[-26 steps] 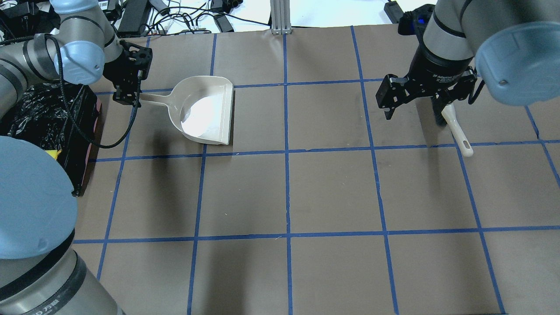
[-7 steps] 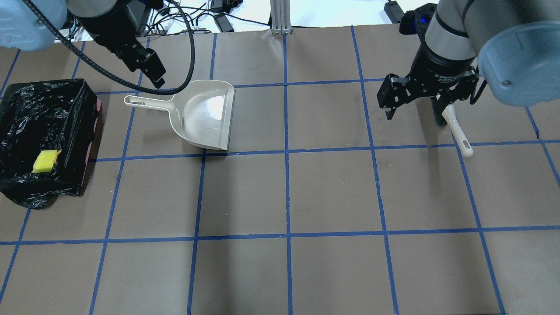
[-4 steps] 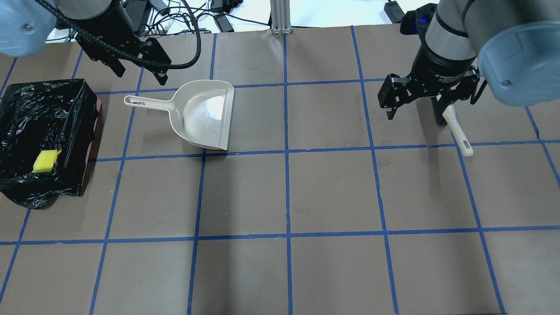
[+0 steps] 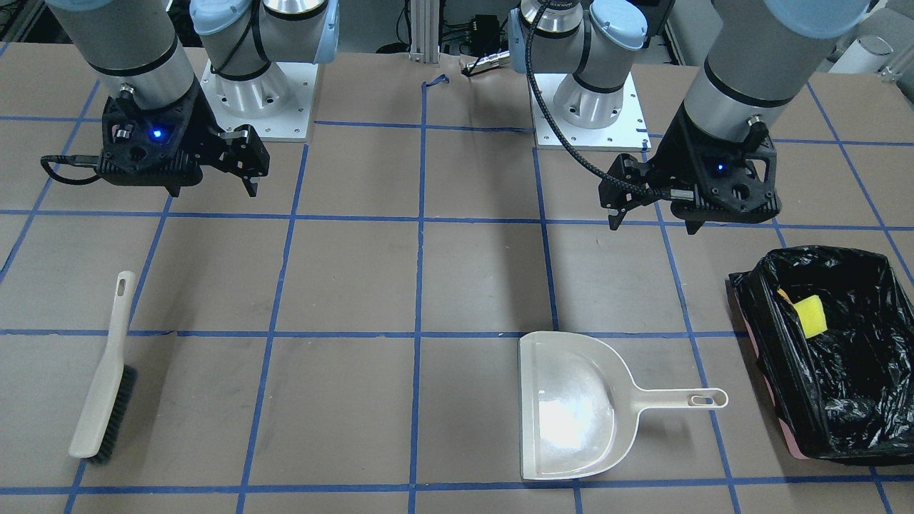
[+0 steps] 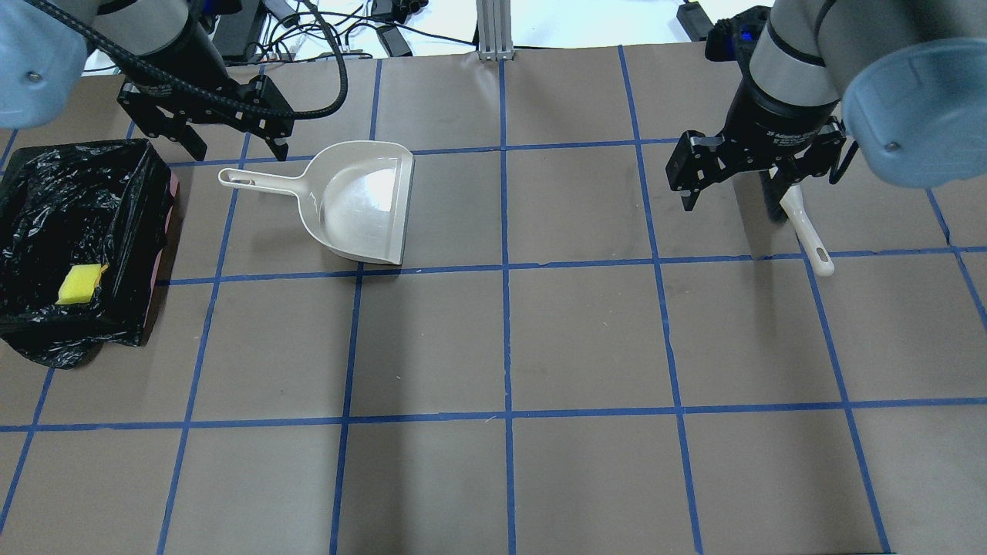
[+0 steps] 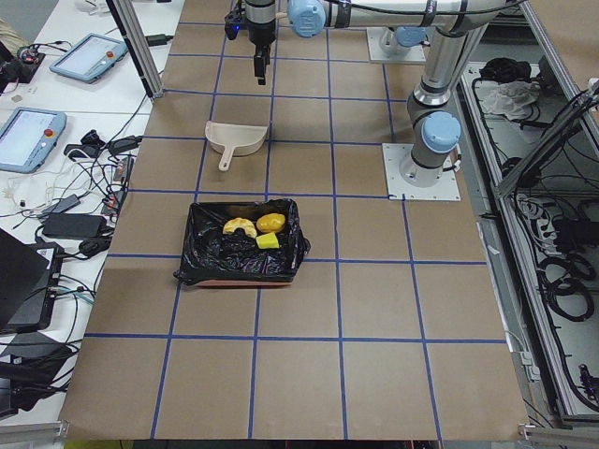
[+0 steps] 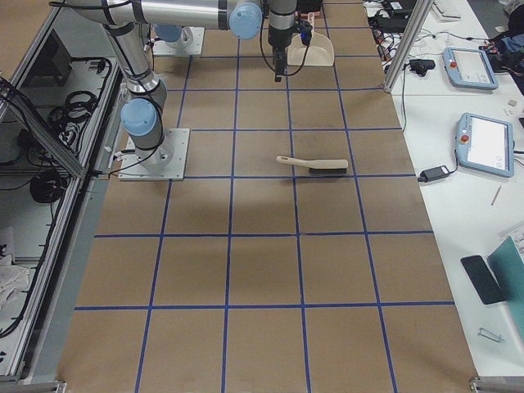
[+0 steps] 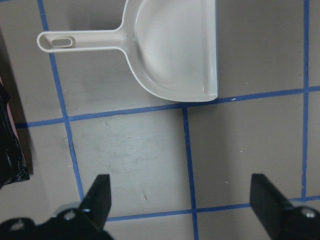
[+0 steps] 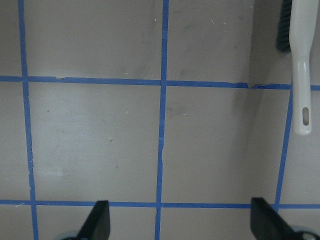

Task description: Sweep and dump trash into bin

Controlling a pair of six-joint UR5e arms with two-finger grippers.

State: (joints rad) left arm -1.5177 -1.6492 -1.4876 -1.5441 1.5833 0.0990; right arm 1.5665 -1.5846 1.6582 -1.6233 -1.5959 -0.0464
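The bin (image 5: 146, 231), lined with a black bag, stands at the table's left end; it also shows in the front view (image 4: 757, 335). In it lie the yellow sponge (image 5: 81, 284), the potato (image 6: 271, 223) and the croissant (image 6: 240, 226). The beige dustpan (image 5: 362, 204) lies flat and empty to the right of the bin. My left gripper (image 5: 231, 146) is open and empty, hovering above the dustpan's handle (image 5: 254, 180). My right gripper (image 5: 731, 208) is open and empty, up over the table beside the brush (image 5: 806, 227), which lies flat.
Blue tape lines cross the brown table. Cables and devices lie beyond the far edge (image 5: 324, 31). The brush (image 4: 103, 378) and the dustpan (image 4: 571, 414) lie apart on opposite halves of the table.
My left gripper has let go of the dustpan handle, risen and turned; the dustpan now lies flat. The left arm has swung off the bin. The right arm has not moved.
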